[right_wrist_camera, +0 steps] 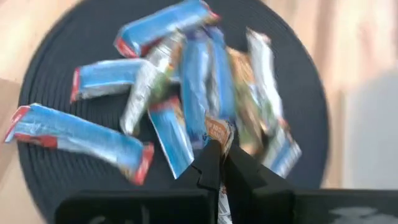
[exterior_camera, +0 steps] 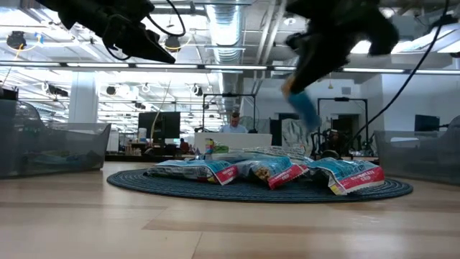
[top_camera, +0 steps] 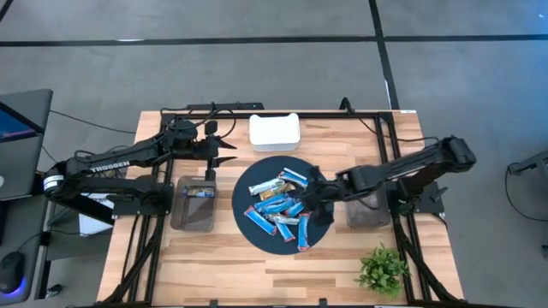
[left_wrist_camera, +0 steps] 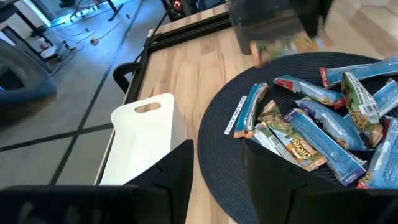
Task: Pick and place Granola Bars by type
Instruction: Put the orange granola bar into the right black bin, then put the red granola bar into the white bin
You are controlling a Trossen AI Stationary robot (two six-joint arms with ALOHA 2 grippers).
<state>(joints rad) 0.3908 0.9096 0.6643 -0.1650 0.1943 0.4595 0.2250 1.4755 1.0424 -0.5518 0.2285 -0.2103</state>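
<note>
Several granola bars [top_camera: 281, 204], mostly shiny blue with red ends and a few tan ones, lie heaped on a dark round mat [top_camera: 257, 229] at the table's middle. My right gripper [right_wrist_camera: 221, 152] hangs over the mat's right part [top_camera: 310, 195], shut on one blue bar [exterior_camera: 305, 109]. My left gripper [top_camera: 229, 154] hovers open above the mat's far left edge, near the white container [left_wrist_camera: 144, 134], touching nothing. One bar [top_camera: 200, 193] lies in the left bin [top_camera: 177, 212]. My right gripper pinches a blue bar by its tan and orange end [right_wrist_camera: 219, 132] between its two fingers, coming from above and slanting down. The bar hangs below the fingers, tilted, and its lower end [exterior_camera: 309, 119] is lifted clear of the heap in the low view.
A clear bin stands at each side of the mat, the right one [top_camera: 366, 211] beneath my right arm. A white container [top_camera: 274, 132] sits at the far edge and a small green plant [top_camera: 383, 268] at the near right corner. Bare wood lies along the near edge [top_camera: 257, 274].
</note>
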